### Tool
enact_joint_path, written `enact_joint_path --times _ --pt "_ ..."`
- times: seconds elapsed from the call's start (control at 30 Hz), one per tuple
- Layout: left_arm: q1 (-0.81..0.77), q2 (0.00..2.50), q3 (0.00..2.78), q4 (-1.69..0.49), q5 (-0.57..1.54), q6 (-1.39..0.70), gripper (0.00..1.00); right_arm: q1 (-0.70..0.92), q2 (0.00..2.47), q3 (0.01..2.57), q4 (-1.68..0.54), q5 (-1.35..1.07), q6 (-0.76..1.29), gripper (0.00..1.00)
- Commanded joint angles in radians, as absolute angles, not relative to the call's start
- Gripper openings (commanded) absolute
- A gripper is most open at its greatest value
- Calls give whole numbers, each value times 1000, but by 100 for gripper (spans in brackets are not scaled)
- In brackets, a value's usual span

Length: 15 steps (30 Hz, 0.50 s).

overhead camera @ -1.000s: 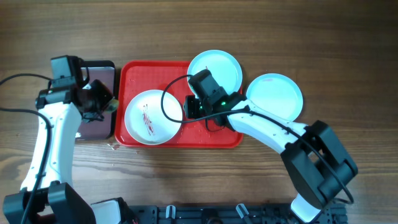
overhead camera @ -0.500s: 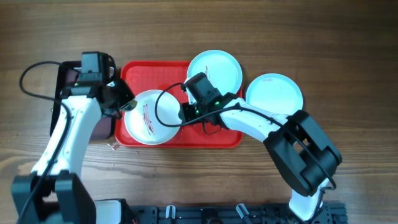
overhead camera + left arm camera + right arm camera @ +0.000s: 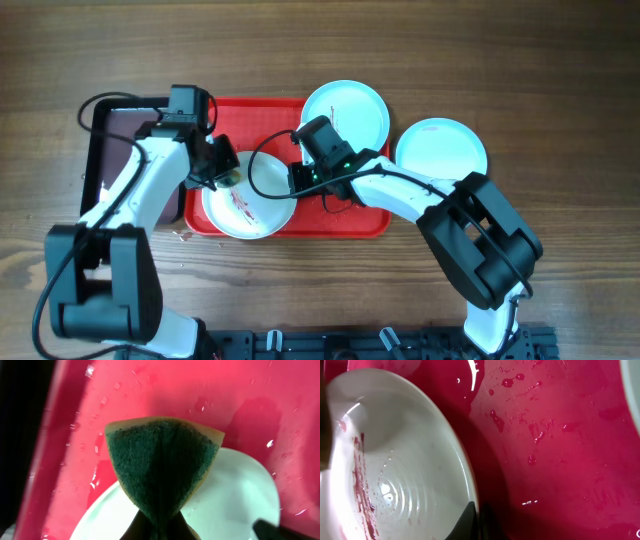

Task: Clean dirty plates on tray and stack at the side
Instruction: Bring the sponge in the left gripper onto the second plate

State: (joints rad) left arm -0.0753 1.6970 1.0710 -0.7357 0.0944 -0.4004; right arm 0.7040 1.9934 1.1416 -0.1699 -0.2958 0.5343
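A white plate (image 3: 250, 195) with dark red smears lies on the red tray (image 3: 340, 222). My right gripper (image 3: 296, 180) is shut on its right rim; the rim shows between the fingers in the right wrist view (image 3: 476, 520), with the plate (image 3: 395, 470) and wet tray (image 3: 560, 450). My left gripper (image 3: 222, 172) is shut on a green-and-yellow sponge (image 3: 162, 467) held over the plate's (image 3: 235, 500) upper left edge. One turquoise plate (image 3: 346, 112) rests on the tray's top right corner. Another turquoise plate (image 3: 441, 153) lies on the table right of the tray.
A black tray with a brownish inside (image 3: 122, 150) stands left of the red tray. Water droplets lie on the red tray (image 3: 100, 400) and on the table by its lower left corner (image 3: 183, 236).
My left gripper has moved right with the sponge, from over the black tray to over the white plate's left edge. My right gripper has shifted slightly left onto the plate's right rim.
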Motion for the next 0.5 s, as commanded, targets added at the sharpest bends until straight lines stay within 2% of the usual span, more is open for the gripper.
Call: enact_joint_path --times 0.0,0.33,0.47 --pt "-99 1757 1079 -734 57 -343 4 709 2012 1158 -158 -322 542 5" --pt "-170 1862 1079 -875 63 -277 4 709 2012 1158 -154 -330 542 4" --pt "-208 1862 1079 -946 173 -149 4 709 2012 1158 -146 -330 541 4"
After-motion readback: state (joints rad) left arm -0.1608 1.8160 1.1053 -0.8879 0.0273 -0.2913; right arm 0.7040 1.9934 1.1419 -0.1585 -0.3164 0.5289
